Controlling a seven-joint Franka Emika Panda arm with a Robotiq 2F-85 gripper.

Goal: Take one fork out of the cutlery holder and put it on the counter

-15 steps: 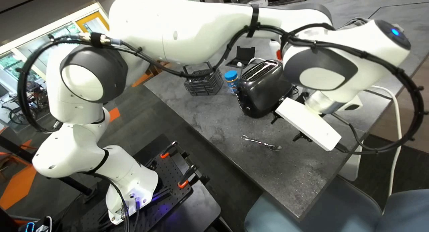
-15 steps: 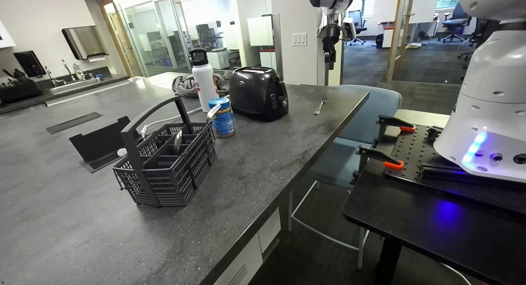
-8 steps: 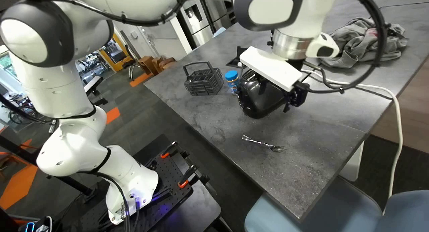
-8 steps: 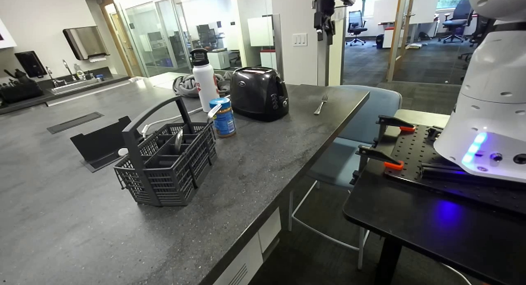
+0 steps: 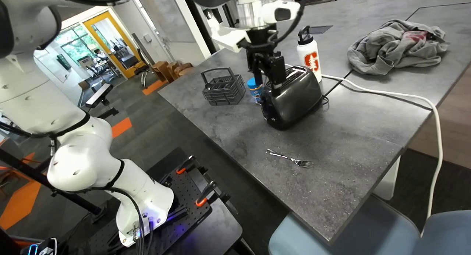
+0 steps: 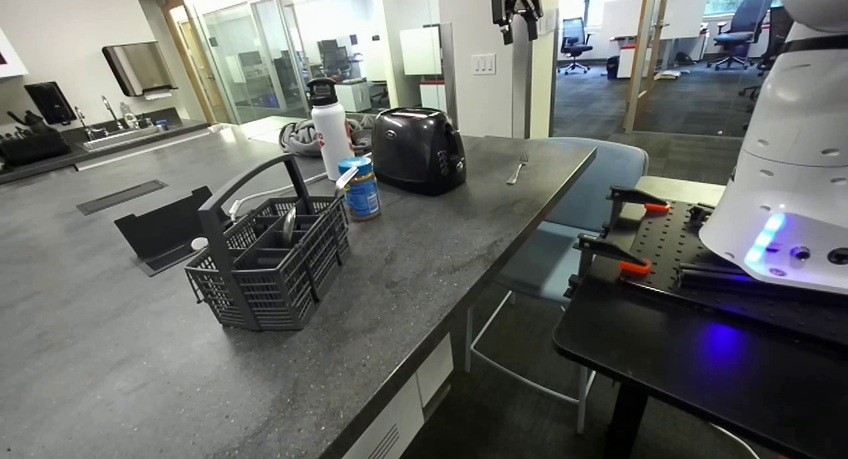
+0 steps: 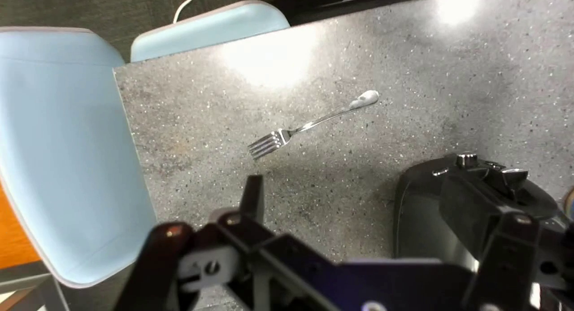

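Through the wrist view I look past my gripper (image 6: 520, 39), its fingers (image 7: 254, 196) spread apart, down at the fork (image 7: 311, 124) lying on the counter (image 7: 197, 109). Near it stands the black toaster (image 6: 417, 151), whose round badge (image 6: 391, 135), too small for me to read, shows in an exterior view. Next along is a blue-lidded jar (image 6: 362, 194); I cannot make out its label. The cutlery holder (image 6: 291, 280), outside my wrist frame, appears in both exterior views, and in an exterior view I see silvery utensils (image 6: 289, 226) standing in it. By the toaster, a white bottle (image 5: 309, 53) displays a red letter S (image 5: 311, 62) with a tree in an exterior view. Farther off lies a crumpled grey cloth (image 5: 393, 49) with a red patch (image 5: 415, 36).
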